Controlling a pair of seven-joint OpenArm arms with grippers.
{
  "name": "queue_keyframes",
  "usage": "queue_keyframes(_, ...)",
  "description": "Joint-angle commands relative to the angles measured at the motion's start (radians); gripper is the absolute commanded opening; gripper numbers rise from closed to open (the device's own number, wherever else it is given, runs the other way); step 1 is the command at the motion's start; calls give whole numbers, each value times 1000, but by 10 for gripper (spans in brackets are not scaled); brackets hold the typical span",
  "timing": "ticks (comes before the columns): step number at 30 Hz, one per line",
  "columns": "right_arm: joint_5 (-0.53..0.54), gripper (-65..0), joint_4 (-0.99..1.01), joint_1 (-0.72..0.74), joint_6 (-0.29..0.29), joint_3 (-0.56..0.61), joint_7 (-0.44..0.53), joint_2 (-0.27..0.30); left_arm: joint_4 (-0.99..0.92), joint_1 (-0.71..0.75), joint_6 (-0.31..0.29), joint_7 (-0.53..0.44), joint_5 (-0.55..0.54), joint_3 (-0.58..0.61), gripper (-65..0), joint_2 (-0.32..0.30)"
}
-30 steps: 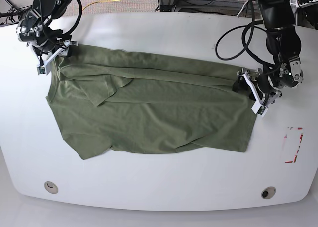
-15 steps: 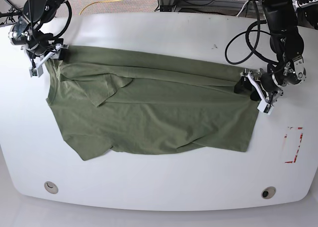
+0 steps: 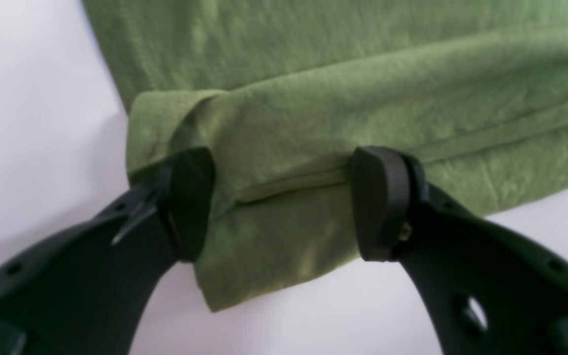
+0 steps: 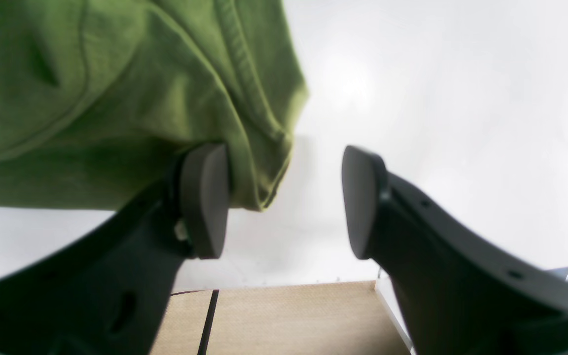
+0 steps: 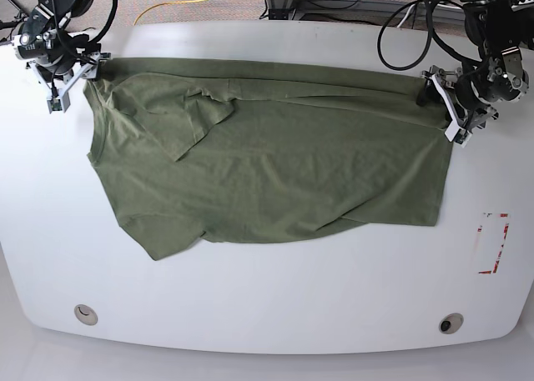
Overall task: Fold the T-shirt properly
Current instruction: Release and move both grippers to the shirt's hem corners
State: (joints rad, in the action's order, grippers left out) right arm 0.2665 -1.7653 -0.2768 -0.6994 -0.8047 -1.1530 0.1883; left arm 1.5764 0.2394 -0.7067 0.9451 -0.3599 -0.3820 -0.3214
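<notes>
T-shirt (image 5: pixel 267 147): olive green, spread wide across the white table (image 5: pixel 275 298), far edge stretched between my two grippers, near hem loose and wrinkled, one sleeve folded over onto the body.
My left gripper (image 3: pixel 284 202): jaws spread apart; a folded corner of the T-shirt (image 3: pixel 313 123) lies between them, cloth touching both pads, not squeezed. In the base view this gripper (image 5: pixel 446 106) sits at the shirt's far corner on that view's right.
My right gripper (image 4: pixel 284 199): jaws spread wide; hemmed corner of the T-shirt (image 4: pixel 116 88) hangs against the inner face of one pad, the other pad stands clear over bare table. Gap between the jaws mostly open.
Right gripper in base view (image 5: pixel 62 77): at the shirt's far corner on that view's left, touching the cloth edge.
Below my right jaws: tan floor (image 4: pixel 284 315) past the table edge.
</notes>
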Motion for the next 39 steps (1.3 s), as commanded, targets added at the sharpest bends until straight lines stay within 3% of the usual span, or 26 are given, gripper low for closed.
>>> queue_keyframes(1, 4, -308, -20, -12, 1, -3, 12, 7, 20, 27, 9, 79, 37, -10, -243, -8)
queue_keyframes(13, 6, -308, -149, -12, 1, -3, -23, 1, 178, 25, 9, 85, 37, -58, -243, -5)
queue_keyframes(20, 146, -304, -196, 20, 1, -3, -97, -19, 281, 25, 9, 88, 37, -58, -243, -5)
queue_keyframes(25, 149, -304, -184, 83, 1, 28, -98, -31, 287, -4, 9, 116, 37, -59, -243, 9)
queue_keyframes(30, 149, -306, -74, 196, 1, 90, -95, -17, 284, -64, 9, 119, 43, -120, -242, 57)
queue_keyframes(35, 149, -304, 86, 334, 1, 97, -75, 21, 282, -134, 9, 199, 45, -128, -242, 66)
queue_keyframes(39, 149, -304, 302, 491, 1, 160, -23, 89, 282, -180, 9, 237, 45, -128, -242, 66)
